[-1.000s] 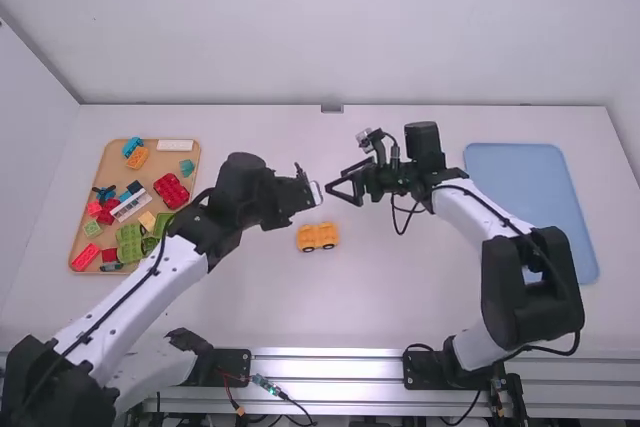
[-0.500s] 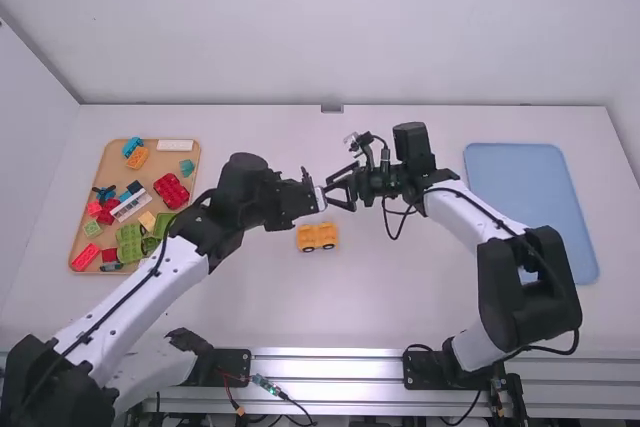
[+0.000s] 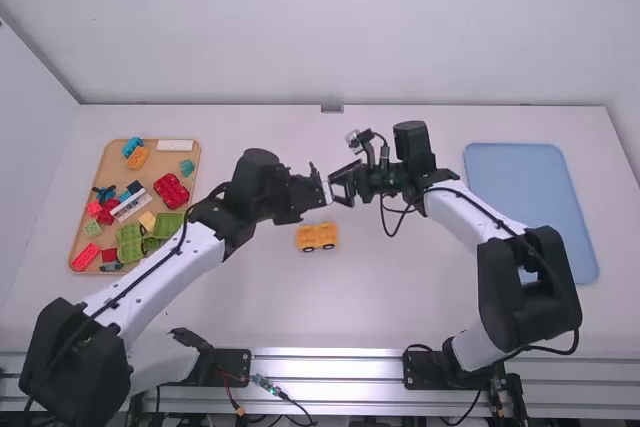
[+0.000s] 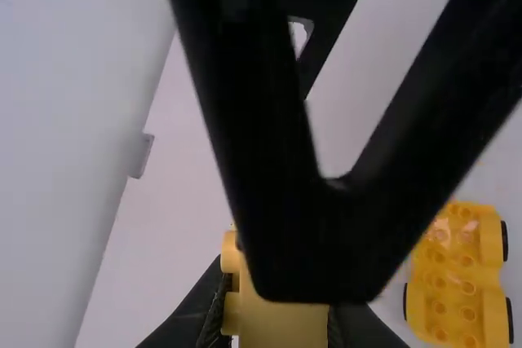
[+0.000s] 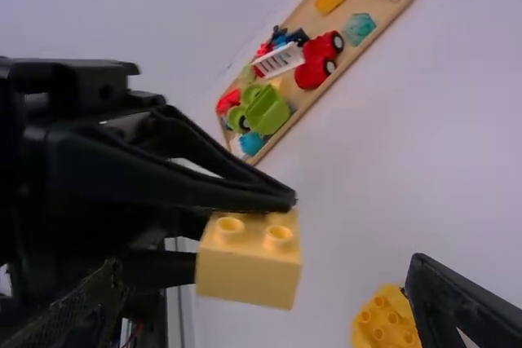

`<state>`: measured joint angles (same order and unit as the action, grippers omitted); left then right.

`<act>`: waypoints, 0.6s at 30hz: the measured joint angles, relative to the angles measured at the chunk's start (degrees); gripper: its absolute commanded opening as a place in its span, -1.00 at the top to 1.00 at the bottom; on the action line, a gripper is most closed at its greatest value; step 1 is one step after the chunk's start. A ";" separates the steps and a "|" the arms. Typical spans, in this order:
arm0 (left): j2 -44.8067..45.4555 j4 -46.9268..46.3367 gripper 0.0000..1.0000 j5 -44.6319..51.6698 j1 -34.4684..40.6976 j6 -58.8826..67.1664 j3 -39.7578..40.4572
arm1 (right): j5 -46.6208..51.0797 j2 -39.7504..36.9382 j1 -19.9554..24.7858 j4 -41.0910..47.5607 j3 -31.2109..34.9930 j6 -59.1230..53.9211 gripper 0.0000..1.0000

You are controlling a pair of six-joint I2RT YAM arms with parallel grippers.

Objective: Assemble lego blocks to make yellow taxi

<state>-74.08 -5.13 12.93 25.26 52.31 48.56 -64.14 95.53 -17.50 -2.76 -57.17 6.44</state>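
Yellow block (image 5: pixel 249 266) in left gripper (image 3: pixel 326 190), above table (image 3: pixel 400 292), edges (image 3: pixel 450 105) well apart

Looks bright and even in the high view, with light spread flat over the white desk (image 3: pixel 400 292) and back wall (image 3: pixel 400 27). Leaves only faint, soft shadows around the yellow car (image 3: pixel 318 237). Gleams along the metal rail (image 3: pixel 330 369). Looks dimmer in the left wrist view, blurred on the right hand's (image 3: pixel 341 189) near-black fingers (image 4: pixel 285 201). Catches pale highlights on the yellow block (image 5: pixel 249 270) in the right wrist view, softening towards the far tray (image 5: pixel 391 11).
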 measured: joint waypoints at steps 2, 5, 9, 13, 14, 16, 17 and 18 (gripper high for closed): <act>0.00 1.18 0.97 0.68 0.00 0.02 0.00 | 2.47 0.00 0.00 -0.07 0.00 1.16 -0.82; 0.00 2.21 0.97 1.36 0.00 0.02 0.00 | 4.13 -0.02 0.00 -0.20 0.00 1.60 -0.79; -0.07 3.48 0.97 1.60 0.20 0.02 0.00 | 4.98 -0.02 0.04 -0.72 0.00 2.23 -0.68; -1.57 5.31 0.97 1.44 1.22 0.00 0.02 | 6.19 0.00 0.04 -1.14 0.00 3.19 -0.64; -2.29 6.05 0.97 1.03 1.79 0.02 0.02 | 6.62 -0.02 0.04 -0.98 0.00 3.28 -0.60; -3.30 7.26 0.97 -0.15 2.32 -0.17 0.00 | 7.17 0.00 -0.02 -0.90 0.00 3.37 -0.51; -3.30 7.26 0.97 -0.15 2.32 -0.17 0.00 | 7.17 0.00 -0.02 -0.90 0.00 3.37 -0.51; -3.85 7.85 0.97 -1.18 2.51 -0.35 0.02 | 7.65 -0.02 -0.15 -0.90 0.00 3.52 -0.47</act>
<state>-77.93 2.72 11.75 27.77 51.96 48.58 -56.49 95.50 -17.65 -3.66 -57.17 9.96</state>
